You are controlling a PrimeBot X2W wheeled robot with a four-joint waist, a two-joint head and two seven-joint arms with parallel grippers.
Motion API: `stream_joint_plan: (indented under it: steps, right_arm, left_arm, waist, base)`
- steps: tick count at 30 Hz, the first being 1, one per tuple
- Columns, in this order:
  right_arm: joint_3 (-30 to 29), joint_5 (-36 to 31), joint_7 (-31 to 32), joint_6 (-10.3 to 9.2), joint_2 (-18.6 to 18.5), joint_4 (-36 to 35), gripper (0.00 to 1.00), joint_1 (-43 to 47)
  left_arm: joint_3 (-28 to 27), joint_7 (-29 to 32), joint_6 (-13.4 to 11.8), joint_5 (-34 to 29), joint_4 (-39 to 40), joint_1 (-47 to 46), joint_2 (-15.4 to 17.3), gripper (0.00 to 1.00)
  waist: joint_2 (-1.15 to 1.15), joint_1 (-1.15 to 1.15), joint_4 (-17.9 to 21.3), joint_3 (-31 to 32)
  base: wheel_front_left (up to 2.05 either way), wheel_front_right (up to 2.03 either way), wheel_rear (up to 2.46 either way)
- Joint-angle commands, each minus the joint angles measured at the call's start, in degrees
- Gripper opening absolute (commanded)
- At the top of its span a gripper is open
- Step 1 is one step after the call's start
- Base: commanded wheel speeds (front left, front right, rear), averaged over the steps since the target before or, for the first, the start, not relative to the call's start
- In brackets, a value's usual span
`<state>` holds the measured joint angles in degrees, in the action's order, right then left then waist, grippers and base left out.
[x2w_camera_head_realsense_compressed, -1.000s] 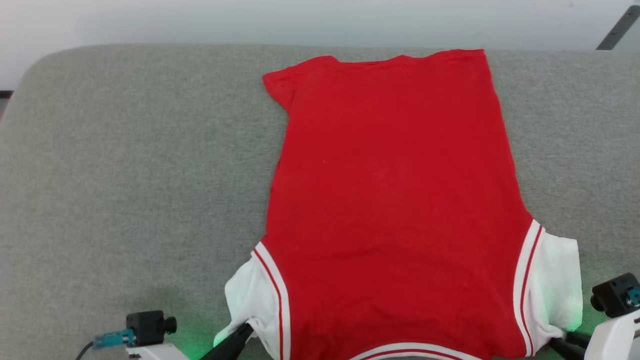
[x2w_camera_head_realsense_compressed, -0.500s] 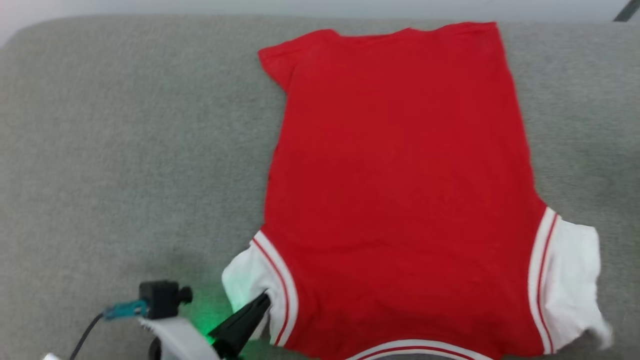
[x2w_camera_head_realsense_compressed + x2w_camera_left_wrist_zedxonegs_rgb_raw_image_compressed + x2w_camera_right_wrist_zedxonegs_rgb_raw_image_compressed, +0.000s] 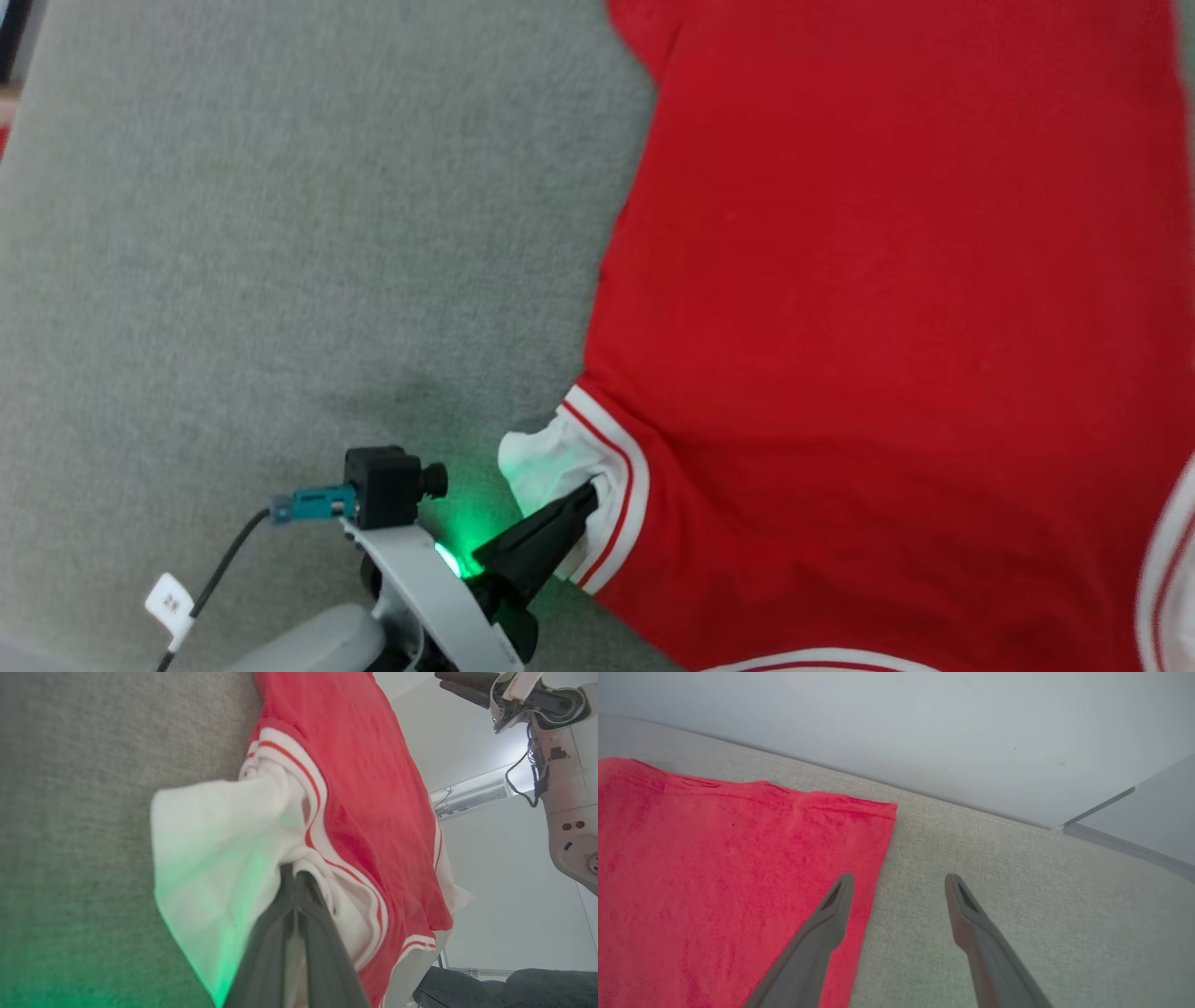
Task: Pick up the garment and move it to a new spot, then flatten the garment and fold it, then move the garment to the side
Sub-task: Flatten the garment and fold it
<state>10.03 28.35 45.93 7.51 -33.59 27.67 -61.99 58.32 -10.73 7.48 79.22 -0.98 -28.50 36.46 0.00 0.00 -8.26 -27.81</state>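
The garment (image 3: 887, 327), a red shirt with white sleeves and red-and-white striped trim, is spread flat on a grey cushion (image 3: 280, 233) and takes up the right half of the head view, running off the top, right and bottom edges of the frame. Its plain red side is turned upward, and no lettering can be seen on it. One white sleeve (image 3: 546, 462) is bunched at the lower middle of that view, just left of the striped armhole trim. The left gripper (image 3: 583, 499) is seen rising from the bottom edge with its dark fingers pressed together and clamped on this sleeve. In the left wrist view the white cloth is seen pinched between the two closed fingers and fanned out toward the left of the frame. A green light (image 3: 448, 560) is cast from the wrist onto the sleeve and the cushion beside it. A small black camera (image 3: 383, 485) with a teal plug and a dark cable is carried on the same wrist, at the lower left of the head view. The right gripper (image 3: 899, 882) is shown in its own wrist view with its fingers spread well apart and nothing held between them. One finger is placed over the red edge of the garment, the other over bare cushion. A pale wall (image 3: 924, 728) is seen across the top of that frame.
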Motion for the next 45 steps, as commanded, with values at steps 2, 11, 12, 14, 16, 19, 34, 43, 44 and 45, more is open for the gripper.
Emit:
stream_joint_plan:
  steps: [2,11,12,14,16,19,34,43,44,45]
  right_arm:
    - [0.84,-1.80,0.83,-0.04,0.27,3.79,1.00,-3.29]
    - [1.92,-5.19,3.54,-0.02,2.46,18.45,1.00,-11.51]
    - [2.33,-4.89,4.17,-0.01,3.01,19.41,1.00,-11.40]
    - [3.36,-4.36,5.53,0.02,3.69,21.06,1.00,-11.74]
    - [3.94,-3.76,5.93,0.08,3.97,22.16,0.95,-12.09]
    - [5.24,-3.03,6.37,0.14,3.63,22.99,0.09,-12.23]
    - [10.42,8.51,-2.83,0.07,-0.45,14.75,0.00,-5.03]
    - [14.03,22.46,-3.01,-0.05,-11.07,-5.23,0.00,18.45]
    - [14.15,23.24,-2.98,-0.05,-11.90,-7.32,0.00,21.28]
    - [13.95,24.16,-2.87,-0.05,-12.61,-9.47,0.00,24.19]
  left_arm:
    - [0.64,-0.16,-0.04,0.10,-1.14,-1.65,-1.35,0.00]
    - [3.58,-0.95,-0.38,0.69,-2.92,-5.97,-2.21,0.00]
    - [3.82,-1.15,-0.38,0.89,-2.93,-6.39,-2.32,0.00]
    - [4.35,-1.48,-0.43,1.17,-3.05,-6.83,-2.38,0.00]
    - [5.02,-1.80,-0.53,1.46,-3.32,-7.27,-2.38,0.00]
    - [5.82,-2.24,-0.53,2.01,-3.61,-7.72,-2.36,0.00]
    - [1.33,-4.45,-0.52,2.79,-3.46,-6.70,0.85,0.00]
    - [-2.39,-4.48,-0.21,2.38,-3.88,-1.05,2.57,0.00]
    - [-2.88,-4.37,-0.14,2.49,-3.84,-0.22,2.78,0.00]
    - [-3.27,-4.36,-0.11,2.64,-3.68,0.65,3.03,0.00]
  waist:
    - [0.00,0.00,-4.97,-6.43]
    - [0.00,0.00,-7.22,-10.76]
    - [0.00,0.00,-7.22,-10.97]
    - [0.00,0.00,-7.11,-11.21]
    - [0.00,0.00,-6.96,-11.38]
    - [0.00,0.00,-6.79,-11.33]
    - [0.00,0.00,-1.11,-3.74]
    - [0.00,0.00,4.25,5.70]
    - [0.00,0.00,5.02,6.74]
    - [0.00,0.00,5.70,7.57]
  base:
    - [0.00,0.00,0.00]
    - [0.00,0.00,0.00]
    - [0.00,0.00,0.00]
    - [0.00,0.00,0.00]
    - [0.00,0.00,0.00]
    - [0.00,0.00,0.00]
    - [0.00,0.00,0.00]
    - [0.00,0.00,0.00]
    - [0.00,0.00,0.00]
    - [0.00,0.00,0.00]
